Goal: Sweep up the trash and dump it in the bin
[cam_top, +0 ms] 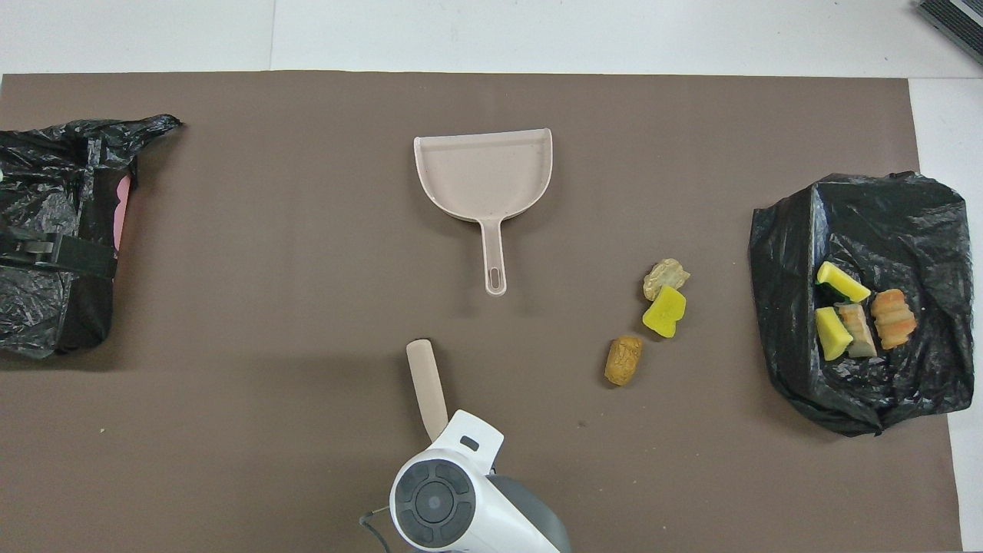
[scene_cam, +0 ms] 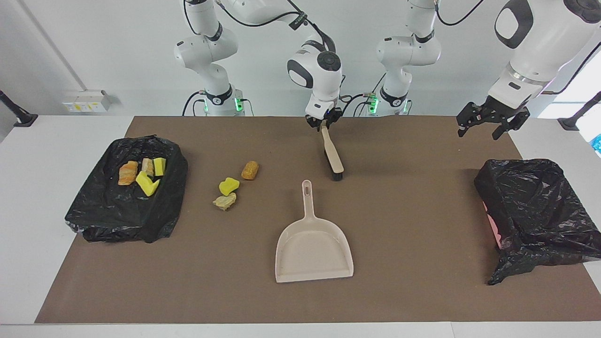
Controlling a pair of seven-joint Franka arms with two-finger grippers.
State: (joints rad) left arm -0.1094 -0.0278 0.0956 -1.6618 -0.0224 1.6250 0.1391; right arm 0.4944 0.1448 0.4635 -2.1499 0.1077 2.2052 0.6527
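Facing view: right hand point(scene_cam: 323, 123) clamps brush point(scene_cam: 332, 155) handle near mat edge; left hand point(scene_cam: 488, 123) open.

High camera across the table facing the robots, arms along the frame's top, overhead camera looking steeply down, both sharing the brown mat point(scene_cam: 404, 244) and dustpan point(cam_top: 484, 173), half-turned

My own arms are white with dark grey joint caps, over a plain brown mat point(scene_cam: 404, 225) on a white table point(scene_cam: 28, 197). The brush point(scene_cam: 332, 155) is beige with black bristles, the dustpan point(scene_cam: 313, 249) a matching pale beige. Both bin bags point(scene_cam: 127, 206) point(scene_cam: 540, 211) are glossy black; the trash point(scene_cam: 228, 186) is bright yellow sponge, one piece green-faced, and tan-orange lumps.
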